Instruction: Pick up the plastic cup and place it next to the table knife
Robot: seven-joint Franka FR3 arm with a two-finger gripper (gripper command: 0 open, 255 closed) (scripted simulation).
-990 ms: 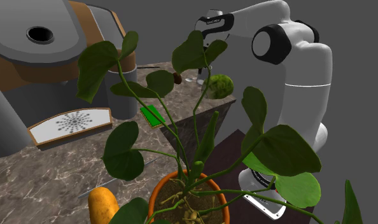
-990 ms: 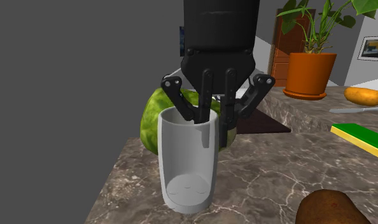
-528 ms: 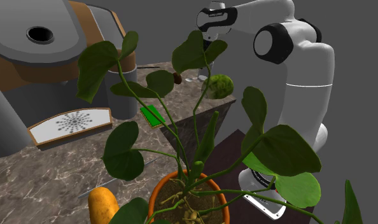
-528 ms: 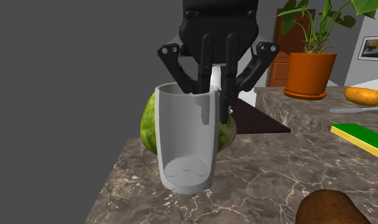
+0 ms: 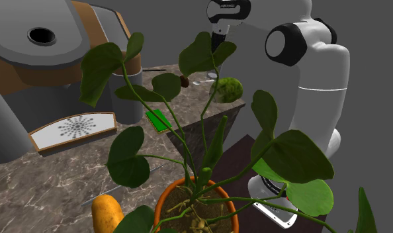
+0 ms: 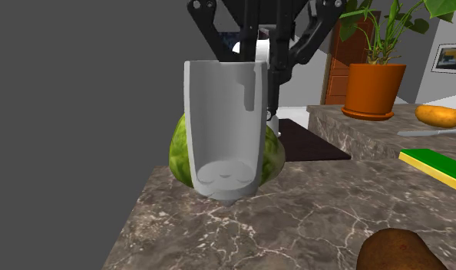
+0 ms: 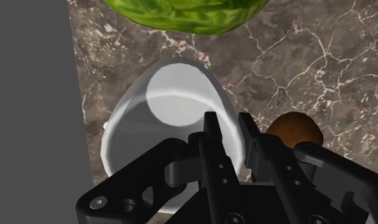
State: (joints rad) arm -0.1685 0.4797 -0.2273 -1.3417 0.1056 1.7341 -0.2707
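Fingers closed on just one wall, the gripper [image 6: 263, 96] is holding the grey cup [image 6: 223, 115] over the counter's [image 6: 318, 222] corner, risking it swinging loose.

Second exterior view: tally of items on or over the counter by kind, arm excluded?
Cup: 1, cup, clasped by the gripper
Produce: 3, green head, potato, brown piece
Knife: 1, knife
Sponge: 1, sponge
Potted plant: 1, plant
Total: 7
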